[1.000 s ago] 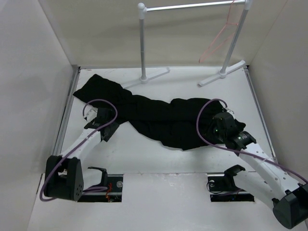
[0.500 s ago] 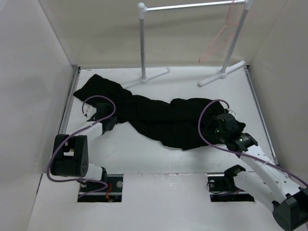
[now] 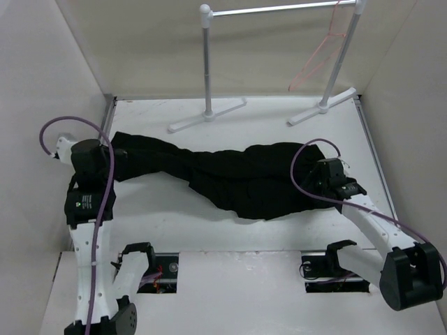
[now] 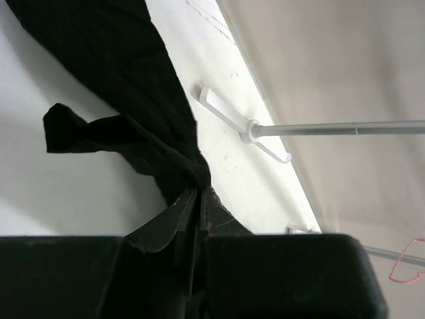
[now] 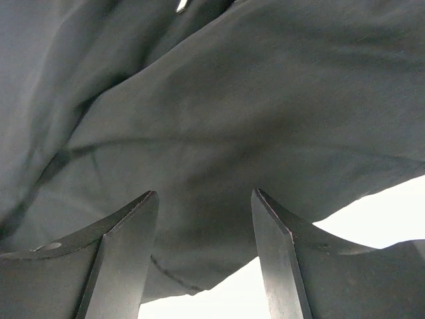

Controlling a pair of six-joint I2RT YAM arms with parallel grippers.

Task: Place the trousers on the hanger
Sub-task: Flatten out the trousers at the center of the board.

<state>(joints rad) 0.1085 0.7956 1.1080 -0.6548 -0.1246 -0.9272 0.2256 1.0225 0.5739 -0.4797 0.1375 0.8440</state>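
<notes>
The trousers [image 3: 230,174] lie stretched along the desk [image 3: 209,230]. One leg end is pinched tight in the left fingers [image 4: 166,229]. The right fingers [image 5: 126,252] stand apart, with cloth directly ahead of them. The hanger [image 3: 318,59] hangs on the rail [image 3: 279,9], well beyond both.

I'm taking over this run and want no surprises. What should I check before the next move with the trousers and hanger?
1. Left claw shut on the trousers, at their left end: ok.
2. Right claw gripping the trousers: not ok; it is open, with the cloth just beyond its fingers.
3. Hanger hanging on the rail, apart from the cloth: ok.
4. Trousers lying flat: not ok; they are bunched and creased across the table.
5. How much cloth the left claw has pinched: cannot tell.
</notes>
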